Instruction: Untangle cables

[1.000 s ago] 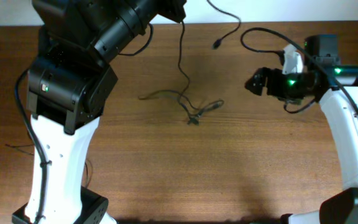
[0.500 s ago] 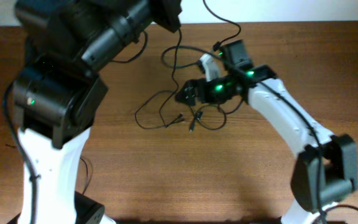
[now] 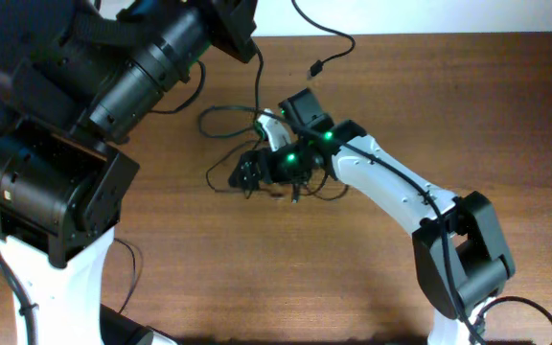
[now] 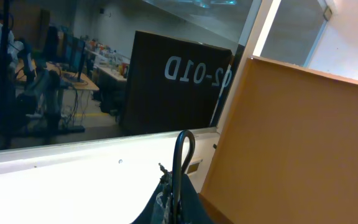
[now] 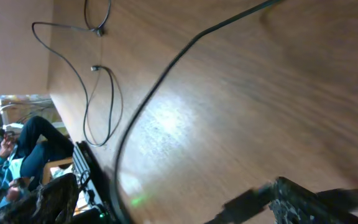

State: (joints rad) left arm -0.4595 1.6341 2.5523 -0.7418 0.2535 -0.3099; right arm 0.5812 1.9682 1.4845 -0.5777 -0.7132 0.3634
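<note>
The cables (image 3: 220, 123) are thin black cords lying in loose loops on the wooden table (image 3: 468, 115) at centre left. One cord runs off the far edge and ends in a dark plug (image 3: 312, 69). My left gripper (image 3: 241, 21) is raised at the far edge. In the left wrist view it (image 4: 178, 200) is shut on a loop of black cable (image 4: 183, 155). My right gripper (image 3: 247, 174) is low over the tangle. In the right wrist view it (image 5: 191, 199) is open, with a black cord (image 5: 166, 74) crossing the wood ahead.
The big left arm (image 3: 75, 172) covers the table's left side. The right arm (image 3: 401, 192) stretches from the front right to the centre. More thin loops (image 5: 98, 93) lie farther off in the right wrist view.
My right arm has swung from the right side to the centre, over the tangle. The cable loops lie in much the same place. The left arm has moved left with its cable.
</note>
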